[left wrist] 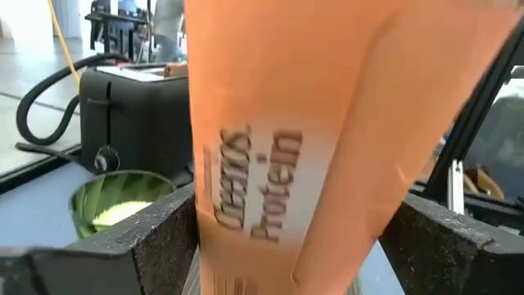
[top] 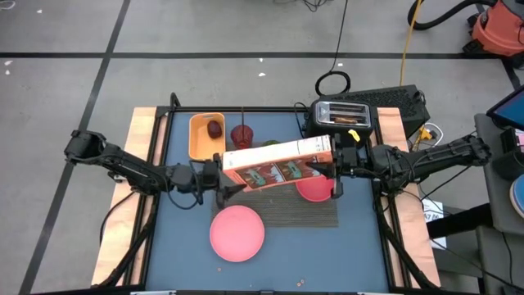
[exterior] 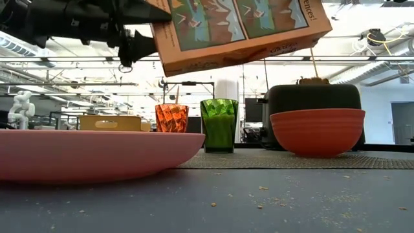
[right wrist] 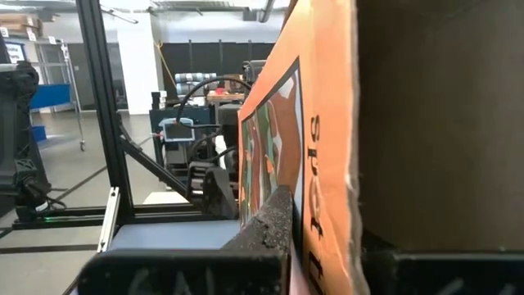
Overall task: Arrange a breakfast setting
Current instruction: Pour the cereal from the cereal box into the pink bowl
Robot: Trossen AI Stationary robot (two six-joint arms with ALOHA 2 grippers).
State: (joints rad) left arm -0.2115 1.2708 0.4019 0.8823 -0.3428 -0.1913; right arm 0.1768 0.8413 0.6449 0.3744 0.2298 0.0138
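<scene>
Gripping an orange cereal box (top: 277, 164) aloft, both grippers' fingers.

Two matte black jointed arms, left arm (top: 123, 166) at frame left and right arm (top: 426, 157) at frame right, built from rounded tubular segments with bulbous joints; blocky, rough-textured dark fingers (left wrist: 147, 233) on the grippers.
</scene>
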